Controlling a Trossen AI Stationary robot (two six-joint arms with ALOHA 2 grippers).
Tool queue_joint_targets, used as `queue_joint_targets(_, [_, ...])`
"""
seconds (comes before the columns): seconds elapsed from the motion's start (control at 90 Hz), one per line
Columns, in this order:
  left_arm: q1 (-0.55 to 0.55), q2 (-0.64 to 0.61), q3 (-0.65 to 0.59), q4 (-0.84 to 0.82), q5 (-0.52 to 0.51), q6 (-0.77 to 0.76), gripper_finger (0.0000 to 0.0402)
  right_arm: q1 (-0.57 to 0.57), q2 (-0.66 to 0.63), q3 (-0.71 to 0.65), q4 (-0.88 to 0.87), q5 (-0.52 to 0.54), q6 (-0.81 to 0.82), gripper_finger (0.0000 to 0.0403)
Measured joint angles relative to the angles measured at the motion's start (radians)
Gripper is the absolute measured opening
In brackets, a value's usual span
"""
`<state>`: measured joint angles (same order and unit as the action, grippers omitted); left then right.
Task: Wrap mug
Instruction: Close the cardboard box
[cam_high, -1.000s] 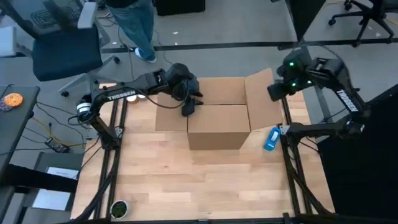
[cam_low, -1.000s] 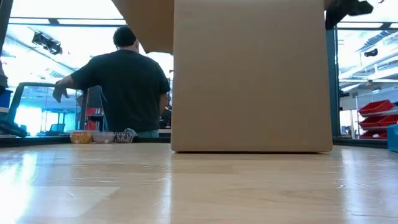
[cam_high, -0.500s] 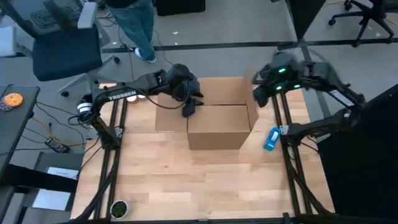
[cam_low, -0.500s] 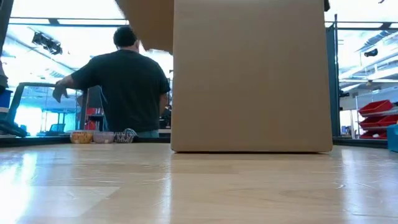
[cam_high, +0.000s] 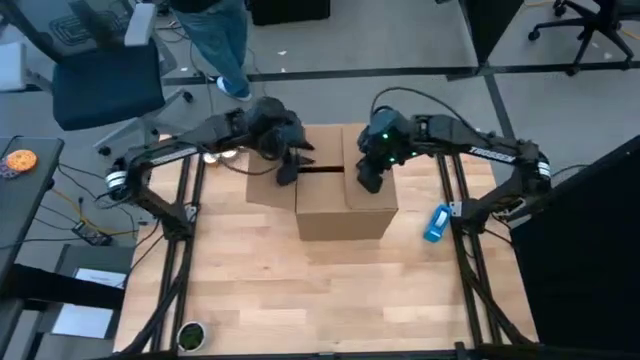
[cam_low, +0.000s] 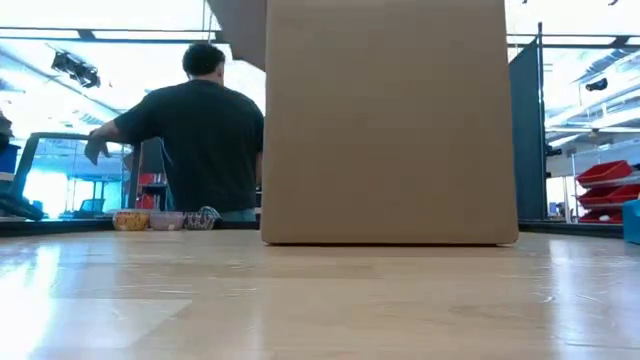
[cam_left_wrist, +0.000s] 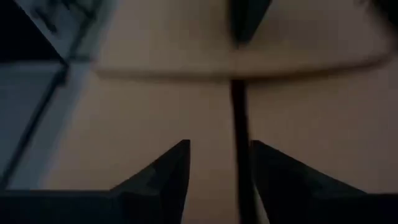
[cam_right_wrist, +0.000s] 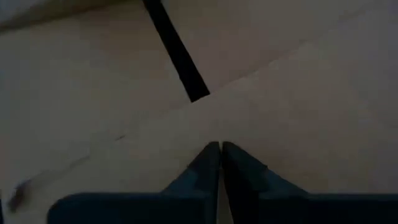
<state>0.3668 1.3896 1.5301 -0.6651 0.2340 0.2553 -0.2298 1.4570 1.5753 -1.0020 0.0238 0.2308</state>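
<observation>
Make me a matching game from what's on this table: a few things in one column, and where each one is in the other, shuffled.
Things:
1. cardboard box
2. blue object
3. left tool
4. right tool

Places:
A. on the table by the right arm's base
B. over the box top's left part
C. middle of the table, flaps nearly shut
D. on the box top's right flap, fingers together

Pairs: 1-C, 2-A, 3-B, 4-D

Both arms are stretched inward, meeting near the middle. The left gripper (cam_high: 288, 166) points down with its fingers (cam_left_wrist: 166, 171) parted by a clear gap, while the right gripper (cam_high: 368, 181) angles down, fingertips (cam_right_wrist: 208, 158) pressed together.
</observation>
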Motion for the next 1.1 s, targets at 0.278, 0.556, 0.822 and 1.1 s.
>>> queue_joint_targets(0.278, [-0.003,-0.330,-0.014,-0.174,0.012,-0.128,0.0152,0.001,0.008,-0.001,0.026,0.026,-0.025,0.0000])
queue_joint_targets(0.556, [-0.015,-0.546,-0.171,-0.401,-0.035,-0.293,0.0152,0.002,0.007,-0.001,0.027,0.041,-0.042,0.0000])
queue_joint_targets(0.822, [-0.015,-0.598,-0.415,-0.339,-0.140,-0.320,0.0152,0.024,0.007,-0.003,0.034,0.049,-0.043,0.0000])
queue_joint_targets(1.1, [-0.035,-0.496,-0.584,0.427,0.021,-0.258,0.0152,0.045,0.011,-0.003,0.044,0.066,-0.043,0.0000])
